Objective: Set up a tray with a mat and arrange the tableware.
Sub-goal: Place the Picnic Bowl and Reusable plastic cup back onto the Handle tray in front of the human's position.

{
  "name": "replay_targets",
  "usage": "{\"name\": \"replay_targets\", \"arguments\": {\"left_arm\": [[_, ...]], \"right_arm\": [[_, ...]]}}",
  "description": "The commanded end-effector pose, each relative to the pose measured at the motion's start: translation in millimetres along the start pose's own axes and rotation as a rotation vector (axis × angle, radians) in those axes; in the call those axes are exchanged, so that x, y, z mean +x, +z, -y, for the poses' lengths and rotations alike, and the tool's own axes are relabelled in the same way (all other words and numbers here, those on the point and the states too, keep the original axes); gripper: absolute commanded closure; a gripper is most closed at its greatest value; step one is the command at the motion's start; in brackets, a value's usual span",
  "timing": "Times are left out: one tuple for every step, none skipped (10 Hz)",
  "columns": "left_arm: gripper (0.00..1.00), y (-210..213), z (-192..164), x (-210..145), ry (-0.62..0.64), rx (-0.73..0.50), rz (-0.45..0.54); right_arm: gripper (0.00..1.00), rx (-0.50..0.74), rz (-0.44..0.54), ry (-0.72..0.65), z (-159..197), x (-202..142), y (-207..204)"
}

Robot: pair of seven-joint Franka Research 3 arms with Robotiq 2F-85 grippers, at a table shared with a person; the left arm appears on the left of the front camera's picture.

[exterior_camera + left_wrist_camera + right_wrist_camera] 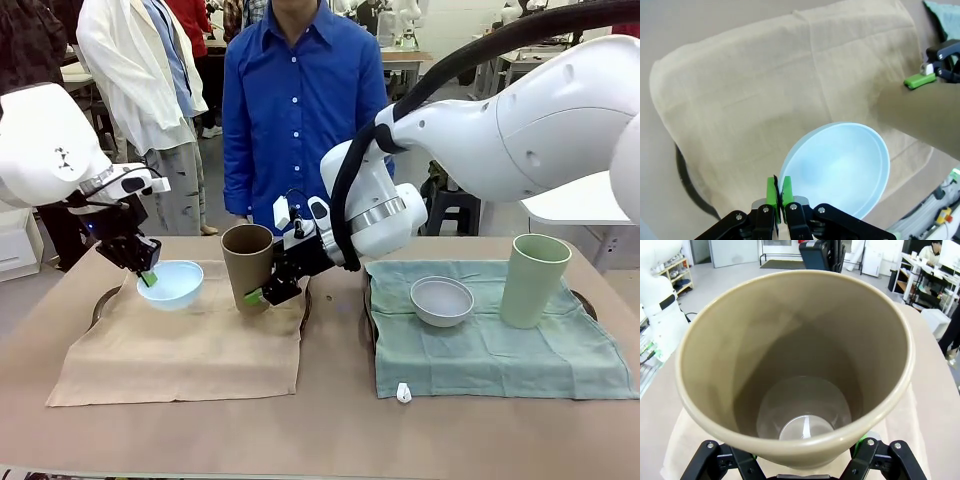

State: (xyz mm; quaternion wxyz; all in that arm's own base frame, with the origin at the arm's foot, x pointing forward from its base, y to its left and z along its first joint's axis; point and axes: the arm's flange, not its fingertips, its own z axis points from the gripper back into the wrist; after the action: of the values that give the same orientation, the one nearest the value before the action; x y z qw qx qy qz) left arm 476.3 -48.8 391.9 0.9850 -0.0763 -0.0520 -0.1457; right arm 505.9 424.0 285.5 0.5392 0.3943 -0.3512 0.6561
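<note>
a grey floor (715,277) runs past far desks (927,277) (cluttered) and a black stool (455,212) behind the table.

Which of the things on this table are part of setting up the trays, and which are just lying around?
Part of the job:
light blue bowl, in the left pincer
brown cup, in the right pincer
whitish-grey bowl
pale green cup
beige mat
green mat

Just lying about:
small white object at the green mat's near edge
</note>
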Motion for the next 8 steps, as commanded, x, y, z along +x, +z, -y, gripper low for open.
{"name": "replay_targets", "arguments": {"left_arm": [[0.96, -12, -2, 11, -0.03, -0.003, -0.021], [0.96, -18, -3, 13, -0.029, 0.0, -0.034], [0.96, -25, -4, 15, -0.027, 0.003, -0.033], [0.96, -29, -5, 17, -0.029, 0.003, -0.027], [0.96, -33, -5, 17, -0.023, -0.002, -0.019], [0.96, -36, -6, 19, -0.021, -0.006, -0.016], [0.96, -38, -6, 19, -0.021, -0.01, -0.014], [0.96, -39, -7, 20, -0.021, -0.011, -0.015]], "right_arm": [[0.19, 0.011, 0.004, -0.012, 9, 3, -2], [0.19, 0.012, 0.008, -0.013, 10, 2, -3], [0.19, 0.016, 0.004, -0.018, 10, -1, -3], [0.19, 0.021, -0.002, -0.033, 12, -6, -5], [0.19, 0.027, -0.009, -0.044, 12, -9, -8], [0.19, 0.034, -0.021, -0.059, 13, -13, -11], [0.19, 0.047, -0.031, -0.076, 13, -18, -15], [0.19, 0.051, -0.035, -0.089, 13, -21, -19]]}}
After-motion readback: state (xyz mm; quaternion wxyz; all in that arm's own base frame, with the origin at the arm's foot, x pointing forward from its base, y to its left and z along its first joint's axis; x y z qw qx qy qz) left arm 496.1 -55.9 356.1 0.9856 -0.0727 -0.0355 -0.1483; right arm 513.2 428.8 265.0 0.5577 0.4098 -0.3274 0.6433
